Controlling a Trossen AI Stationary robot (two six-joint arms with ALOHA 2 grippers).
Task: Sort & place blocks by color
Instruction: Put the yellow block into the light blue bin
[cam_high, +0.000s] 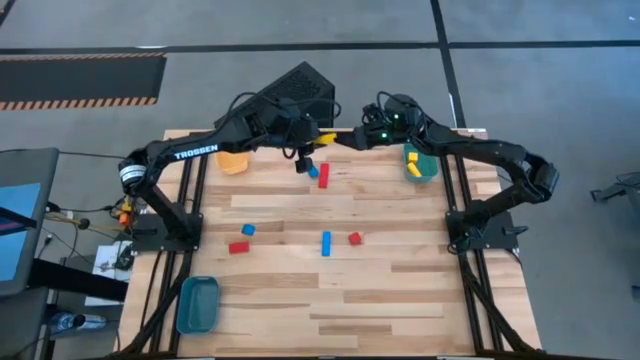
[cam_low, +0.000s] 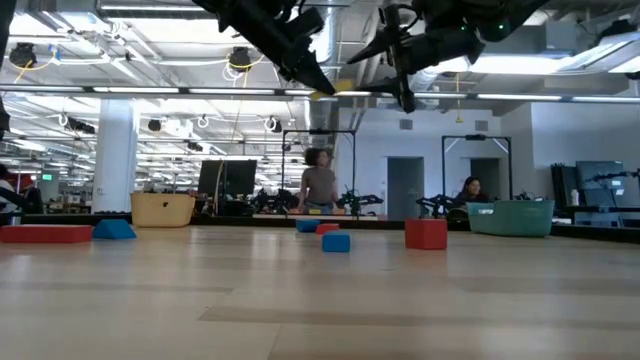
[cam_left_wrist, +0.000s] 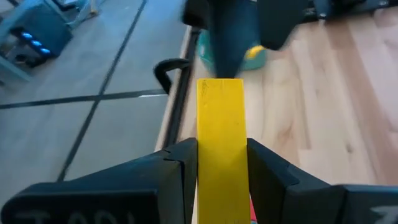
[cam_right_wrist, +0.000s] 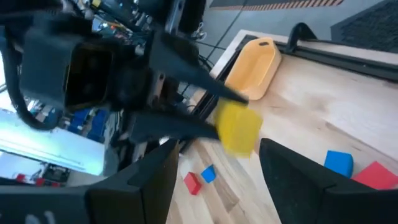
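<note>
Yellow bar (cam_left_wrist: 219, 143) lengthwise between left fingers (cam_left_wrist: 177, 168)

Between my matt black left fingers (cam_left_wrist: 174, 171), the yellow bar (cam_left_wrist: 220, 137) looks smooth; beneath, pale planked wood table (cam_left_wrist: 336, 99).

From my station the only lettering I can read is "TROSSEN", printed in white capitals on the dark left arm (cam_high: 195, 152), seen in the high view. The left wrist view shows faint pale marks on the gripper body at the bottom edge, but I cannot make them out. In the low view a small green sign (cam_low: 46, 179) hangs in the room behind the table, too small for me to read. Nothing else carries legible text.
</note>
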